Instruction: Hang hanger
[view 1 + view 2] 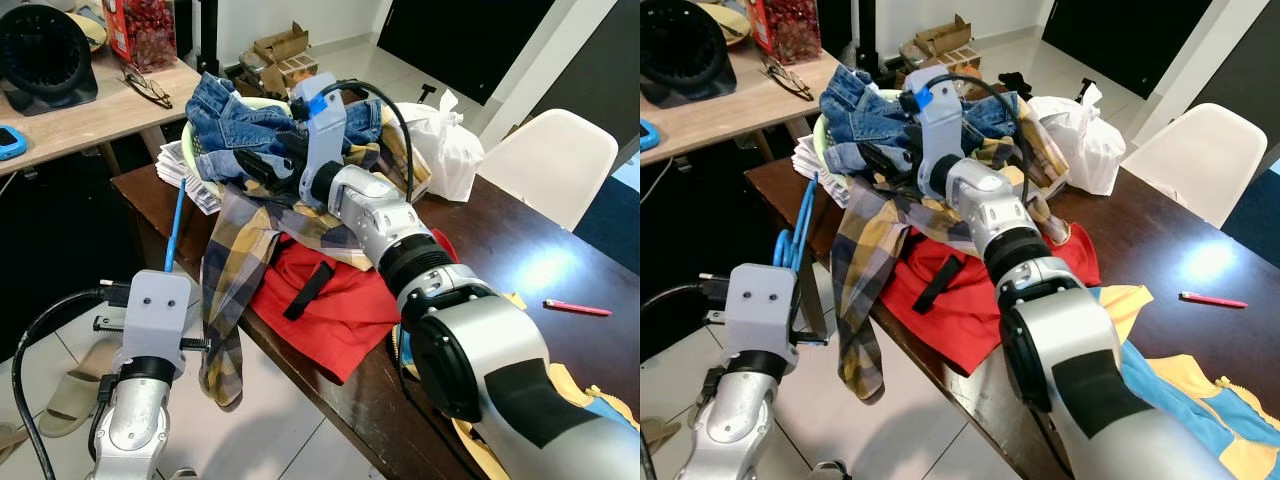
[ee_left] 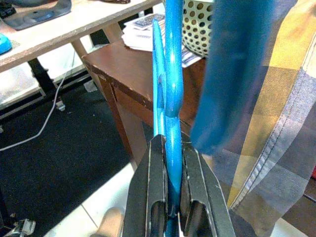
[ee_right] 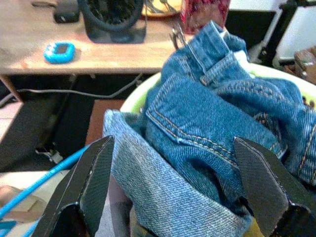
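Note:
My left gripper [image 2: 168,144] is shut on a bright blue hanger [image 2: 173,84], held low beside the front-left corner of the dark brown table [image 1: 530,255]. The hanger [image 1: 798,235] rises from the fingers toward the table edge, next to a hanging plaid shirt [image 1: 232,265]. My right gripper [image 3: 174,143] stands open just above a pile of blue jeans [image 3: 207,113] heaped in a pale green basket [image 3: 132,98] at the table's far end. Denim sits between its fingers [image 3: 94,168], not yet gripped.
A red cloth [image 1: 335,300] lies under the right arm, and a blue-and-yellow garment [image 1: 1185,400] lies nearer me. A white bag [image 1: 448,148], red pen [image 1: 577,308] and white chair [image 1: 550,160] are to the right. A wooden desk [image 1: 95,115] with a fan [image 1: 45,50] stands left; slippers [image 1: 68,398] lie on the floor.

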`<state>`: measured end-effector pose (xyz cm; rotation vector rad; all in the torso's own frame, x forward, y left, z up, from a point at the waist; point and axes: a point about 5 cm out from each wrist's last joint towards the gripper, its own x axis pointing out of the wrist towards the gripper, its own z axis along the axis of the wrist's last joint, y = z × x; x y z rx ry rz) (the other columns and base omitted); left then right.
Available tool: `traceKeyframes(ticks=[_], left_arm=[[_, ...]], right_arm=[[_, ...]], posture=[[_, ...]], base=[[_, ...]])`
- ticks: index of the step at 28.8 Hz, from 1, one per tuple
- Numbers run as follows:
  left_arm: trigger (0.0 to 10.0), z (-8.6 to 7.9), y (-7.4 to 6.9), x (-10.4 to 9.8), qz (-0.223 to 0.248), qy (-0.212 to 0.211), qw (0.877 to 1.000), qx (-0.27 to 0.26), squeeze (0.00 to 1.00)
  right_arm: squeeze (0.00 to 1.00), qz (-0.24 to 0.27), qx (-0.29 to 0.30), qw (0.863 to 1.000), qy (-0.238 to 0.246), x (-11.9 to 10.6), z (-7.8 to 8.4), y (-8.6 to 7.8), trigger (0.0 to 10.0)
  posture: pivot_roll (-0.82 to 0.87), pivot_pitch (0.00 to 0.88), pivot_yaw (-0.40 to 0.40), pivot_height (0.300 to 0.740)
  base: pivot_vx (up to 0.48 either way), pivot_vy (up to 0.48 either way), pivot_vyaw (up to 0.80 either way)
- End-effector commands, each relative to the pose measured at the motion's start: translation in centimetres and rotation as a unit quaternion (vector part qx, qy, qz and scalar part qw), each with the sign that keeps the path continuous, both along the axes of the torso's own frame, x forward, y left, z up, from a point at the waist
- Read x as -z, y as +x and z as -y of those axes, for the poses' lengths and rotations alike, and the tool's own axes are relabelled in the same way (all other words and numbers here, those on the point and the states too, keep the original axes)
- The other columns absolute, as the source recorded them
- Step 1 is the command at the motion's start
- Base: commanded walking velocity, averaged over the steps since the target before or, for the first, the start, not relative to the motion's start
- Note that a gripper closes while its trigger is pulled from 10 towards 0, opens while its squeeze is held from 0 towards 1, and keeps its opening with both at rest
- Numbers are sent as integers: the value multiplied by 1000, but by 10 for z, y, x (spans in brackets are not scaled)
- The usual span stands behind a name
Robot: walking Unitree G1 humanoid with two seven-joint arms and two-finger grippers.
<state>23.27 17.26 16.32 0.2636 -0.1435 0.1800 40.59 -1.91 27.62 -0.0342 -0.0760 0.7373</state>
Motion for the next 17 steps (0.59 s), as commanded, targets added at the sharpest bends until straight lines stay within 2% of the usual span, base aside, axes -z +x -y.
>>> traceKeyframes(ticks=[1,8,15,16,17], left_arm=[[10000,4,0,4,-7,-7,1000,1,0],[10000,5,0,4,-7,-9,1000,2,0],[10000,5,1,5,-9,-10,1000,3,0],[10000,5,1,5,-9,-10,1000,3,0],[10000,6,1,5,-9,-10,1000,3,0]], right_arm=[[0,-13,22,1000,-19,9,5,2,10000],[0,-15,61,998,-29,8,12,5,10000],[0,-17,45,998,-45,19,3,1,10000],[0,-18,37,998,-55,23,0,-1,0],[0,-23,29,997,-63,29,-4,-3,0]], posture=[[264,143,-236,740],[263,142,-235,740],[264,142,-232,740],[265,140,-233,740],[264,138,-233,740]], base=[[0,0,0],[0,0,0],[0,0,0],[0,0,0],[0,0,0]])
